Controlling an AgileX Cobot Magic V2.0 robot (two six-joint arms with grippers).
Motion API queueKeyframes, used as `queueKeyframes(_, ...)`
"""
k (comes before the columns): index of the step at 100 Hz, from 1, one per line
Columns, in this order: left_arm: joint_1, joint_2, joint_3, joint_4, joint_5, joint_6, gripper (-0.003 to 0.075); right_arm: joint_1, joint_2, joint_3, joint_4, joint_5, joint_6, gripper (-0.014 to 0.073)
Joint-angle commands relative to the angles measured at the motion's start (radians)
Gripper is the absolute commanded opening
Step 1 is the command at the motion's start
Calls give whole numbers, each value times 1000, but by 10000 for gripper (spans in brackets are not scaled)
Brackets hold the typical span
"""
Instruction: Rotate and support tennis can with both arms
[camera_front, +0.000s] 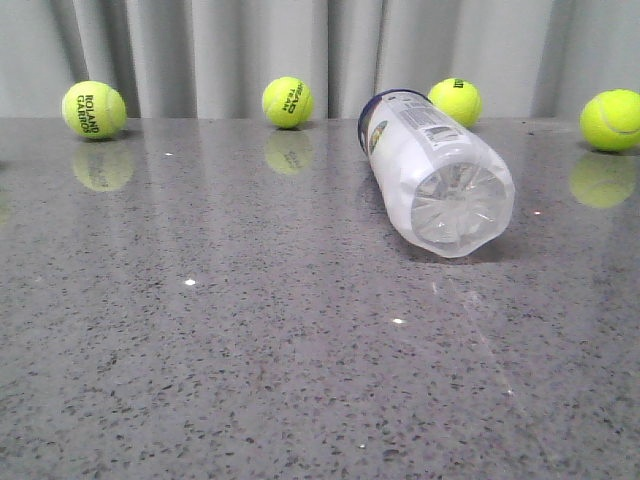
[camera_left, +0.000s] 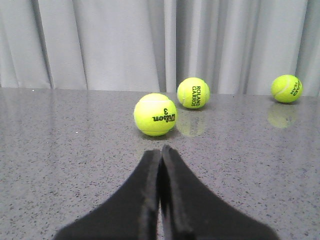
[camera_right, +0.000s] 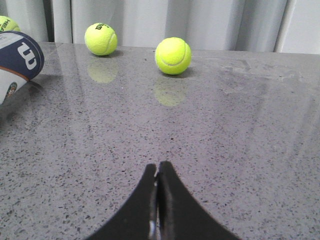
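A tennis can (camera_front: 430, 170) lies on its side on the grey speckled surface (camera_front: 250, 350), right of centre and toward the far edge, its ribbed clear base turned to the near side and its navy rim pointing away toward the curtain (camera_front: 200, 50). Both arms hold back from it: the left gripper (camera_left: 161, 150) and the right gripper (camera_right: 158, 165) each show jaws pressed together with nothing between them, and neither touches the can.

The risk is plain. A round tube resting free on a polished top is likely to roll if one arm nudges it before the other braces it, and could run into the tennis ball (camera_front: 455, 101) just behind it or toward the ball at far right (camera_front: 611, 120). Clenched jaws would also have to part before any hold.

The can looks empty, clear plastic with a white label, a navy band bearing a white W, seen in the right wrist view (camera_right: 20, 55), and a small round logo near the rim.
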Motion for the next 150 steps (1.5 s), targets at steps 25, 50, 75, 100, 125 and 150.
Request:
queueKeyframes(25,0,-33,45,-2,-75,-10,-20,-7,-29,-17,-10,-73,-10,-69)
queueKeyframes(50,0,-33,45,-2,-75,-10,-20,-7,-29,-17,-10,-73,-10,-69)
queueKeyframes(75,0,-33,45,-2,-75,-10,-20,-7,-29,-17,-9,-141,-8,-69)
queueKeyframes(100,0,-33,45,-2,-75,-10,-20,-5,-20,-55,-8,-179,-4,-69)
queueKeyframes(125,0,-33,45,-2,-75,-10,-20,-5,157,-300,0,149,10,-69)
queueKeyframes(150,0,-33,45,-2,-75,-10,-20,-5,406,-586,0,383,-1,-69)
